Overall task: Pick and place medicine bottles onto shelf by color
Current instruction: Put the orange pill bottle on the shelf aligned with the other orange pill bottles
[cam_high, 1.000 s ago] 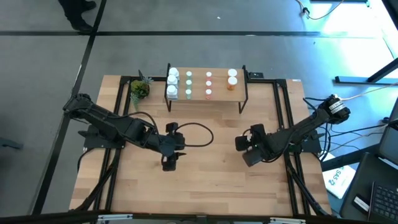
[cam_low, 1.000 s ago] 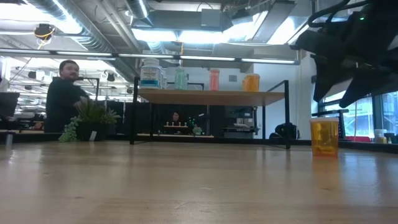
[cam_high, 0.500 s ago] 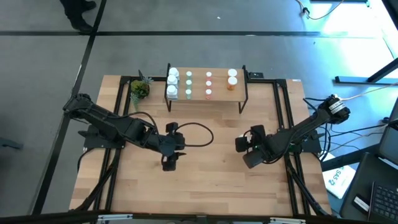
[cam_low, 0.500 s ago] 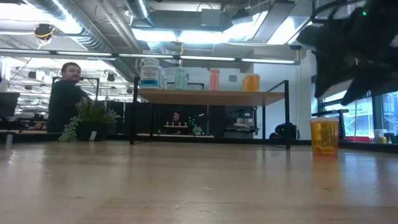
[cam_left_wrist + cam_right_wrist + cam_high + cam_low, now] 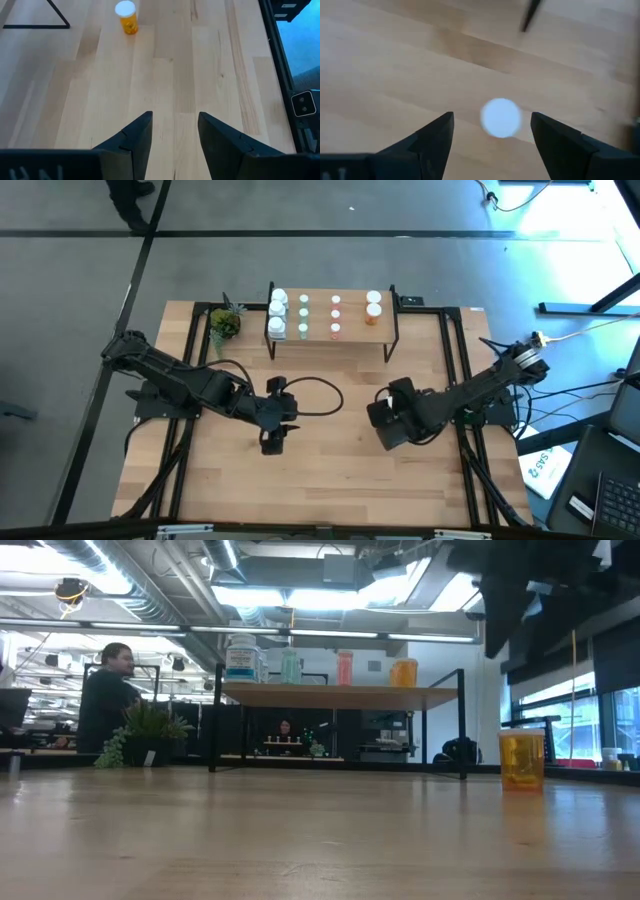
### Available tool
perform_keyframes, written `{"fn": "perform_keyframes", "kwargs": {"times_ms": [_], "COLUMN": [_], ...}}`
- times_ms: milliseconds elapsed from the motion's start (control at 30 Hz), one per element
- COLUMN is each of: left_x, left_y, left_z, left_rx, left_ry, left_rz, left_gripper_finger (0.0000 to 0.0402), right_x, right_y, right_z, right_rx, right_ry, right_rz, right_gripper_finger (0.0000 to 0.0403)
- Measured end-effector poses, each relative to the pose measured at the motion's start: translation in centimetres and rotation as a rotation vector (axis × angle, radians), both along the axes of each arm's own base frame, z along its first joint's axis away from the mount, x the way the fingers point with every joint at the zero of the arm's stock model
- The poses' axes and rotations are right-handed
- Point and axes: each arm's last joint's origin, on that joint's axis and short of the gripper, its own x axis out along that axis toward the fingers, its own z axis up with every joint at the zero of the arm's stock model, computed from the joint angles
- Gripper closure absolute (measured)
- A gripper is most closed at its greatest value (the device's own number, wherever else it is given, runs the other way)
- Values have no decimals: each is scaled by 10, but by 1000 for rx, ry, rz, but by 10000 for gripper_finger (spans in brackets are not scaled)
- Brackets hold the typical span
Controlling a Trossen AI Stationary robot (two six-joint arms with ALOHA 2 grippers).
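We see the right gripper hanging above the bare wood with its two dark fingers spread wide, gripping nothing. Looking down past them, the white round cap of a small orange medicine bottle lies in the gap between them, below the fingers; whether they touch it we cannot tell. In the overhead view this gripper sits right of the table's centre, its dark arm running off toward 3 o'clock, and it hides the bottle beneath it. From table level the orange bottle stands upright on the tabletop under the dark bulk of the arm.

The left gripper waits left of centre, its fingers partly apart and empty. Its own camera looks across the boards at the same orange bottle, well apart from it.

Toward 12 o'clock from both grippers stands the low light-wood shelf on thin black legs. On its plank the other white-capped bottles stand in four columns: white ones at the 9 o'clock end, then pale green, then pink-red, and orange at the 3 o'clock end. A small green potted plant stands just beside the shelf's 9 o'clock end. All rest on the big light wooden table. Beyond it, a person in dark clothing shows in the room.
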Motion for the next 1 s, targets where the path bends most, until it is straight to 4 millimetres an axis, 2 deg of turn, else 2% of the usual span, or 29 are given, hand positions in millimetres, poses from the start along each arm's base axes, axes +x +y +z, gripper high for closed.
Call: {"fn": "perform_keyframes", "kwargs": {"times_ms": [167,300,1000], "left_x": [0,0,0], "left_y": [0,0,0], "left_z": [0,0,0], "left_rx": [-1,-1,-1], "left_ry": [-2,-2,-3], "left_rz": [0,0,0], "left_gripper_finger": [250,250,250], "right_x": [13,21,21], "right_y": [-2,1,3], "right_z": [2,-3,-4], "right_rx": [28,66,124], "right_ry": [130,161,180], "right_rz": [-39,-46,-49], "right_gripper_finger": [136,136,136]}}
